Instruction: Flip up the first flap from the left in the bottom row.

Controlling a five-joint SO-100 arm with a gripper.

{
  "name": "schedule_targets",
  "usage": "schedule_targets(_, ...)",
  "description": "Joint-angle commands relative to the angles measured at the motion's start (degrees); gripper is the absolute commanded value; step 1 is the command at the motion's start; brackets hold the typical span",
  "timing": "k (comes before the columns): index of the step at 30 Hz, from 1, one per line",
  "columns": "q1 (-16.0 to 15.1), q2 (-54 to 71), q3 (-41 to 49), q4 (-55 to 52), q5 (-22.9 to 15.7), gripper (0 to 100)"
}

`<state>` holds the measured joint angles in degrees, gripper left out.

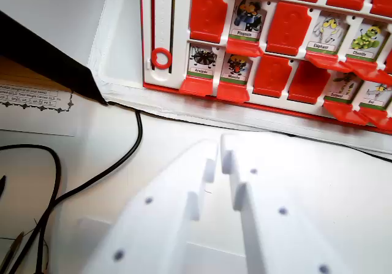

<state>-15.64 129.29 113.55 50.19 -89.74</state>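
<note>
Wrist view, landmark is the red game board [164, 16] along the top of the frame. Far to the board's left, at the frame edge: a printed paper sheet [33, 99] with small text and a decorative border, lying on a tan surface under a dark slanted edge. Below and left of the board, a black cable [125, 154] runs down from the board's lower left corner and curves toward the bottom left; a second black loop lies further left of it. On the board's left margin, a white slotted strip carries a small red ring [162, 58]. Just right of the ring, at the left end of the board's bottom row, the first flap [201, 62] is folded down, showing a spider picture with a green label; its red base sits at the board's lower rim. Touching its right side, the second flap [236, 70] is also folded down, showing a dark insect with a green label. Right of those, two flaps in the bottom row lie flat, plain red backs showing. Further right, more folded-down picture flaps in both rows, labels too small to read with confidence. Below the board, on the white tabletop [343, 176], the white gripper [219, 157] fills the lower middle of the frame, well short of the board's rim; its two toothed fingers meet at the tips, clenched with nothing between them, only a thin seam visible
</note>
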Motion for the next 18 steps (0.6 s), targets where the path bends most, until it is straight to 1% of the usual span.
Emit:
schedule_targets(1, -1.6, -1.6, 3.1, -10.1, -0.3, 0)
schedule_targets(5, -2.2, -6.5, 6.9, -16.2, 0.2, 0)
schedule_targets(10, -1.4, -12.2, 11.3, -24.7, 0.3, 0)
schedule_targets(13, -1.5, -15.2, 12.7, -26.9, 1.8, 0)
schedule_targets(18, -1.3, -21.0, 12.8, -30.0, 3.1, 0)
